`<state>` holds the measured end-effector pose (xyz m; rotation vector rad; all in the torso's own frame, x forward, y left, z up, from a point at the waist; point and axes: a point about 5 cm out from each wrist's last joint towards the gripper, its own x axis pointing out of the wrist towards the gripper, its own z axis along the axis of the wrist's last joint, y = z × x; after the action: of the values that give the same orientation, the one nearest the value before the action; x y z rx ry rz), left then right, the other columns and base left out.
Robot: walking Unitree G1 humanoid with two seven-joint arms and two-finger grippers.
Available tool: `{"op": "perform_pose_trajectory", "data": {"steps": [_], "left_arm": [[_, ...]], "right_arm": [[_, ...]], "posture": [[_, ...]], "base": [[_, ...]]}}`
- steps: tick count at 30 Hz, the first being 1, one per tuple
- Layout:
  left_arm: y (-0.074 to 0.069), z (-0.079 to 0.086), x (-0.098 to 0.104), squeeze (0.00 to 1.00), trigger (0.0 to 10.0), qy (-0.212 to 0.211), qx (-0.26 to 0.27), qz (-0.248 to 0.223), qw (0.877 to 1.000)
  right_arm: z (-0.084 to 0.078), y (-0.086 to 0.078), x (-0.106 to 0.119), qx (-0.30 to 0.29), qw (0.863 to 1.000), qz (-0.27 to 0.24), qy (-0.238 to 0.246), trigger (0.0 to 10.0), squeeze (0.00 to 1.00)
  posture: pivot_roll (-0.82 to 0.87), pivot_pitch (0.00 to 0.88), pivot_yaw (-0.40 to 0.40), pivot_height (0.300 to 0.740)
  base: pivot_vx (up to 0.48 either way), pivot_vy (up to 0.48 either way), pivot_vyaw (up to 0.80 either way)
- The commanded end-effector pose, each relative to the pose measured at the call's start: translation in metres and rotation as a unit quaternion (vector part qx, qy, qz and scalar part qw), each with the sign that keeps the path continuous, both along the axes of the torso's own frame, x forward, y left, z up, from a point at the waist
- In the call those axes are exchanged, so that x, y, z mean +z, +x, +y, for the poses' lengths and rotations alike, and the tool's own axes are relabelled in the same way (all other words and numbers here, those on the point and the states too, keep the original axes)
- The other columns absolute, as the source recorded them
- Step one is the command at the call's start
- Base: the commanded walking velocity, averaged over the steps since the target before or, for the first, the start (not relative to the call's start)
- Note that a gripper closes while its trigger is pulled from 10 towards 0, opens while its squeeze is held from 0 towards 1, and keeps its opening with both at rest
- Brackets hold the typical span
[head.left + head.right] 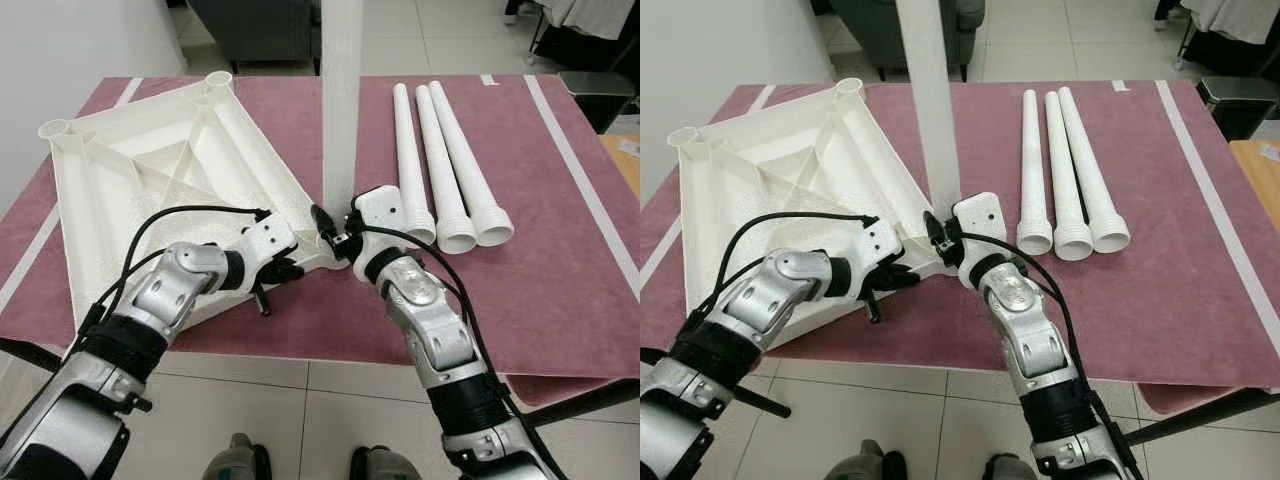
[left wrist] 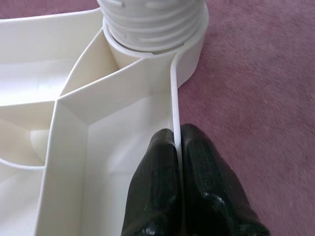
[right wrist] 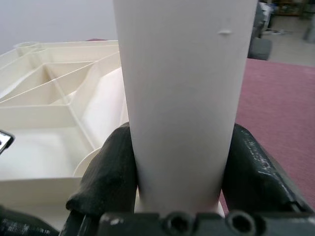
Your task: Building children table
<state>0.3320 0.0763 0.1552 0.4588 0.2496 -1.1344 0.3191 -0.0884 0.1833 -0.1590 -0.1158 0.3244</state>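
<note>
A white plastic tabletop (image 1: 150, 170) lies upside down on the maroon mat, ribs facing up, with round sockets at its corners. One white table leg (image 1: 341, 100) stands upright in the near corner socket (image 2: 152, 34). My right gripper (image 1: 335, 232) is shut on that leg near its base, its black fingers (image 3: 110, 167) on both sides of the tube. My left gripper (image 1: 282, 268) is shut on the tabletop's thin side wall (image 2: 175, 113) just beside that socket. Three more white legs (image 1: 445, 165) lie side by side on the mat to the right.
The maroon mat (image 1: 560, 280) covers a low table whose front edge runs just before my arms. Tiled floor (image 1: 330, 420) is below. A dark armchair (image 1: 930, 30) stands beyond the far edge, and a wooden surface (image 1: 625, 160) sits at the far right.
</note>
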Motion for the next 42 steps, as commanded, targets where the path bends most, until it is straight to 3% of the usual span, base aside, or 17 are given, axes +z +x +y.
{"op": "perform_pose_trajectory", "data": {"steps": [1,6,7,12,13,15,16,17,20,25,27,30,39,42], "left_arm": [[0.009,-0.011,0.018,0.00,0.0,-0.014,0.005,-0.037,0.999],[0.016,-0.019,0.019,0.00,0.0,-0.018,0.024,-0.040,0.999],[0.015,-0.019,0.019,0.00,0.0,-0.020,0.021,-0.039,0.999],[0.014,-0.018,0.019,0.00,0.0,-0.021,0.019,-0.038,0.999],[0.012,-0.016,0.019,0.00,0.0,-0.022,0.015,-0.036,0.999],[0.012,-0.016,0.019,0.00,0.0,-0.022,0.015,-0.036,0.999],[0.010,-0.014,0.018,0.00,0.0,-0.022,0.010,-0.035,0.999],[0.005,-0.010,0.018,0.00,0.0,-0.027,-0.001,-0.032,0.999],[0.000,-0.007,0.017,0.00,0.0,-0.034,-0.016,-0.031,0.999],[0.000,-0.007,0.017,0.00,0.0,-0.035,-0.019,-0.031,0.999],[-0.016,0.008,0.015,0.00,0.0,-0.040,-0.051,-0.027,0.997],[-0.029,0.017,0.014,0.00,0.0,-0.036,-0.074,-0.026,0.996],[-0.045,0.030,0.019,0.00,0.0,-0.024,-0.093,-0.030,0.995],[-0.057,0.041,0.015,0.00,0.0,0.021,-0.108,-0.040,0.993]], "right_arm": [[-0.021,0.004,-0.042,-0.101,0.989,0.109,-0.022,0.0,0.00],[-0.016,0.005,-0.039,-0.127,0.987,0.101,-0.006,0.0,0.00],[-0.011,0.004,-0.037,-0.110,0.990,0.091,0.001,10.0,0.00],[-0.009,0.003,-0.035,-0.097,0.992,0.084,0.006,10.0,0.00],[-0.007,0.001,-0.033,-0.076,0.994,0.073,0.012,10.0,0.92],[-0.007,0.001,-0.033,-0.076,0.994,0.073,0.012,10.0,0.92],[-0.003,-0.002,-0.027,-0.044,0.997,0.052,0.019,10.0,1.00],[0.000,-0.005,-0.017,0.003,0.999,0.026,0.036,10.0,0.00],[0.005,-0.010,-0.004,0.054,0.997,-0.003,0.060,10.0,0.00],[0.005,-0.011,-0.001,0.059,0.996,-0.006,0.065,10.0,0.00],[-0.004,-0.011,0.015,0.105,0.992,-0.031,0.070,10.0,0.00],[-0.007,-0.013,0.026,0.150,0.986,-0.046,0.064,10.0,0.00],[-0.003,-0.022,0.031,0.219,0.973,-0.048,0.049,10.0,0.00],[0.002,-0.030,0.025,0.254,0.966,-0.031,0.038,10.0,0.00]], "posture": [[0.01,0.124,0.105,0.740],[0.00,0.124,0.108,0.740],[0.00,0.127,0.108,0.740],[0.00,0.127,0.108,0.740],[0.00,0.131,0.109,0.740],[0.00,0.131,0.109,0.740],[0.01,0.134,0.108,0.740],[0.01,0.137,0.108,0.740],[0.01,0.138,0.108,0.740],[0.01,0.138,0.108,0.740],[0.02,0.145,0.108,0.740],[0.02,0.146,0.110,0.740],[0.03,0.144,0.112,0.740],[0.02,0.142,0.112,0.740]], "base": [[0.000,0.000,0.00],[0.000,0.000,0.00],[0.000,0.000,0.00],[0.000,0.000,0.00],[0.000,0.000,0.00],[0.000,0.000,0.00],[0.000,0.000,0.00],[0.000,0.000,0.00],[0.000,0.000,0.00],[0.000,0.000,0.00],[0.000,0.000,0.00],[0.000,0.000,0.00],[0.000,0.000,0.00],[0.000,0.000,0.00]]}}
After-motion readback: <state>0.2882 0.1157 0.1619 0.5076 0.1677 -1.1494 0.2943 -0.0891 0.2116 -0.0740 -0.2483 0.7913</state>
